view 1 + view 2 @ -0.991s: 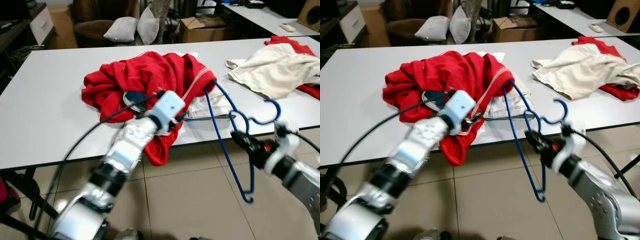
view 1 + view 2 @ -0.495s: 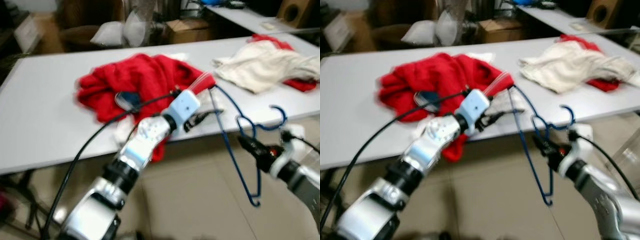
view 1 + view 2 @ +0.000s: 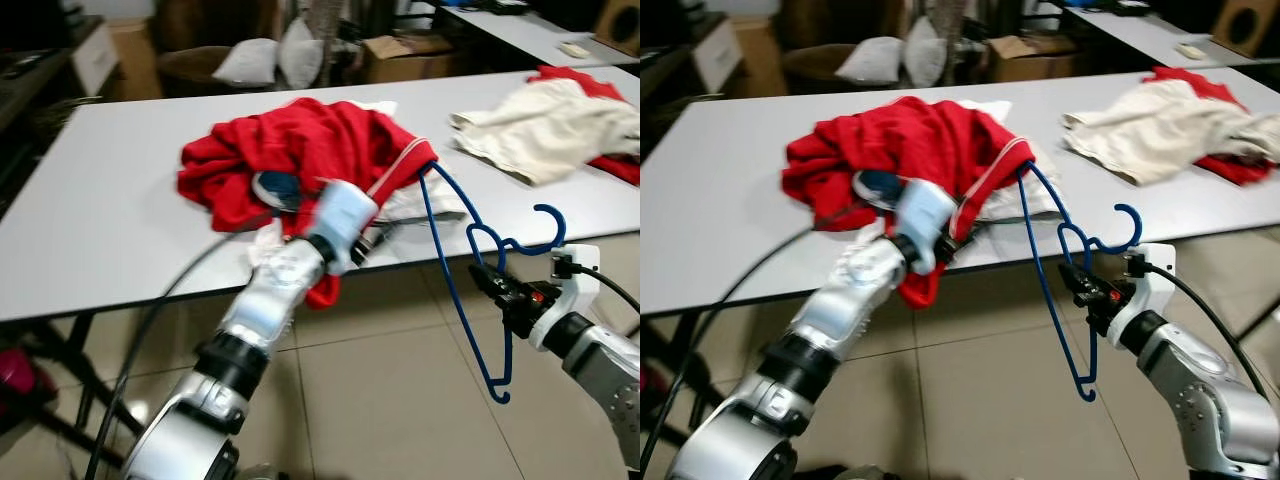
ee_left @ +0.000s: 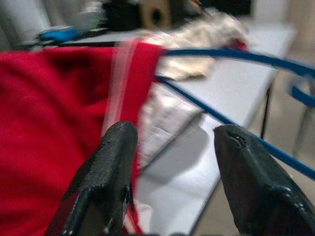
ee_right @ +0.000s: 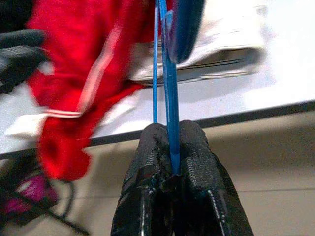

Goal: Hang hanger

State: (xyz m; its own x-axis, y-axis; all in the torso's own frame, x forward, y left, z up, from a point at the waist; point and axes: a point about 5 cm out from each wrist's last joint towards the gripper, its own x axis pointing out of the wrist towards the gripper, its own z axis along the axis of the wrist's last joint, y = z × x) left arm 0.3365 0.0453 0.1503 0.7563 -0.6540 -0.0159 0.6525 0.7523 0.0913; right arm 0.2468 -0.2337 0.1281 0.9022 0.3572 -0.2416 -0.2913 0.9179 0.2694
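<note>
Hanger (image 3: 470, 270), blue, hangs off the table (image 3: 100, 230) edge, pinched by the right gripper (image 3: 495, 285), one tip inside the red garment (image 3: 300, 155). Left gripper (image 4: 172, 162) gapes beside it; threading seems next.

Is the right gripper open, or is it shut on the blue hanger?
Shut: right gripper fingers press together on the blue hanger wire.

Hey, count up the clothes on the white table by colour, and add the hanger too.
Red garments: 2, the big heap and one under the cream piece
Cream garments: 1
White garments: 1
Blue hanger: 1, held by the right gripper
Total: 5
</note>
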